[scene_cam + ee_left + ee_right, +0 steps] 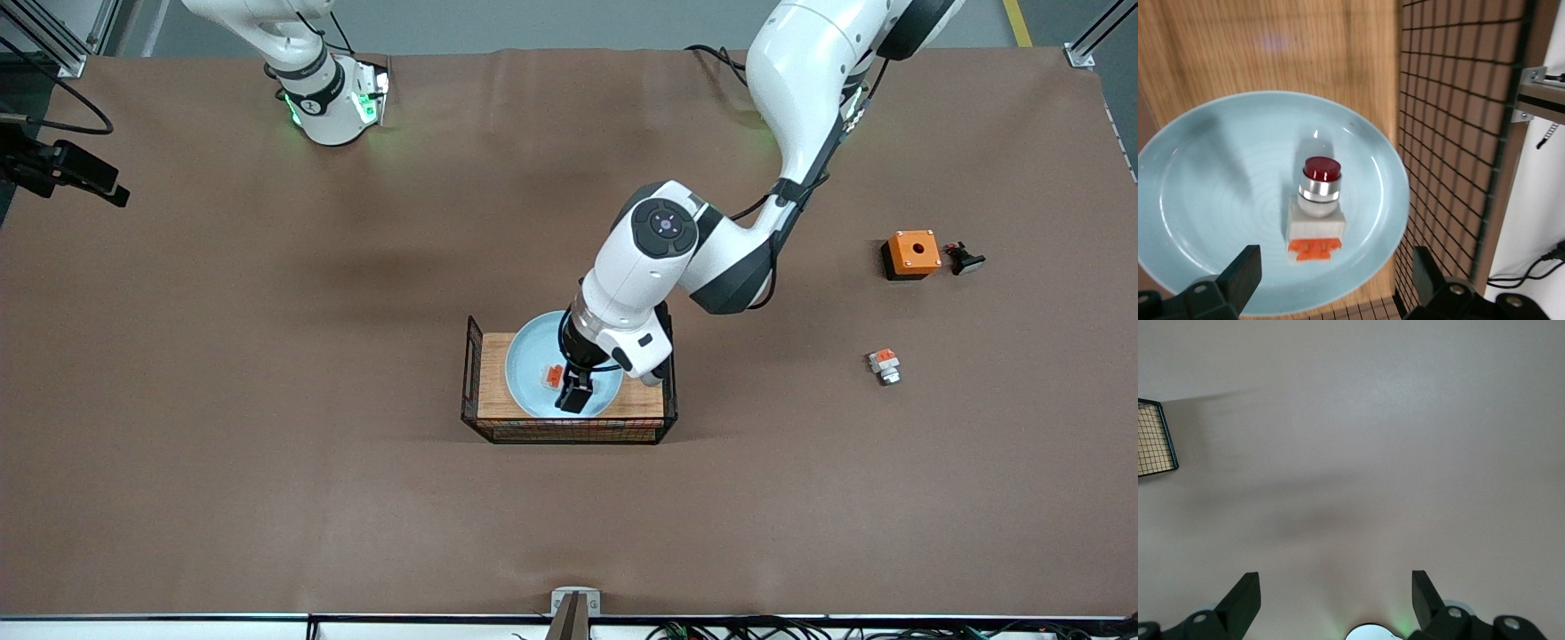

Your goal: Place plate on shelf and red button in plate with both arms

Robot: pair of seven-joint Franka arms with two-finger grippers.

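Left wrist view alone shows red button (1315, 212) clear of left tool (1331, 280).

A black wire basket (569, 431) with a wooden floor (494, 382) sits near the table's (267, 400) centre. Toward the left arm's end, an orange square box (913, 252) with a hole on top rests flat — a small dark part (964, 259) lies just beside it at its 3 o'clock. At the box's 6 o'clock, well apart, lies a white-and-orange part (884, 364) with a grey end.
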